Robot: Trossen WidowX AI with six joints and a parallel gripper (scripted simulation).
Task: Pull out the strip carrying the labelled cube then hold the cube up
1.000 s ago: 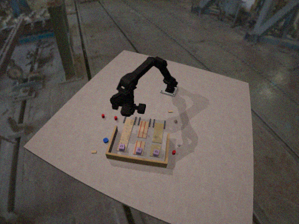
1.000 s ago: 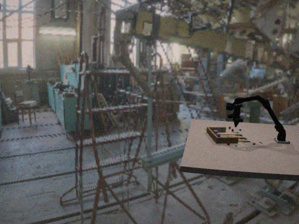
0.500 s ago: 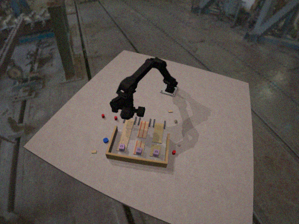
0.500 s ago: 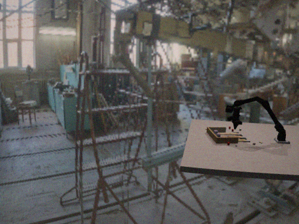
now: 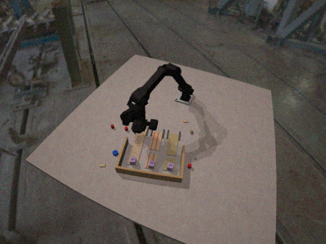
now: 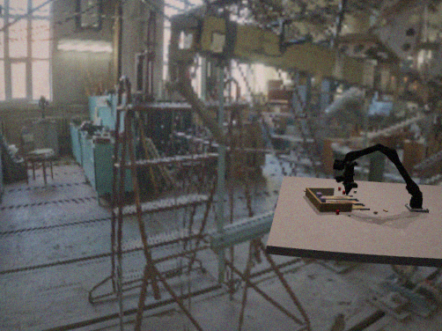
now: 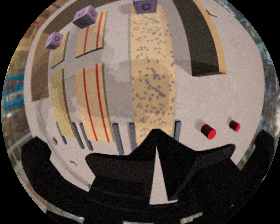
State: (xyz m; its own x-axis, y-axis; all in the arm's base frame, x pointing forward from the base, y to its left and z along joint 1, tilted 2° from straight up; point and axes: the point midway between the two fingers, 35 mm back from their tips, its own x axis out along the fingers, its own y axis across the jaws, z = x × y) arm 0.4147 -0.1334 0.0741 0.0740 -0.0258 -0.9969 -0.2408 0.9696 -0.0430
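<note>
The gripper (image 7: 158,178) hung clenched on nothing just above the near end of the speckled strip (image 7: 151,75), which looked unbroken and carried a purple cube (image 7: 144,2) at its far end inside the wooden tray (image 7: 201,37). With the jaws shut, a descent could merely press on the strip end, or slip sideways and drag the red-lined strip (image 7: 94,87) beside it, which seemed split in two. Each cube showed a dark mark on top, and I could read at least one of them as a C despite the blur.

Gripper (image 7: 158,173) shut over speckled strip (image 7: 150,75) end.
</note>
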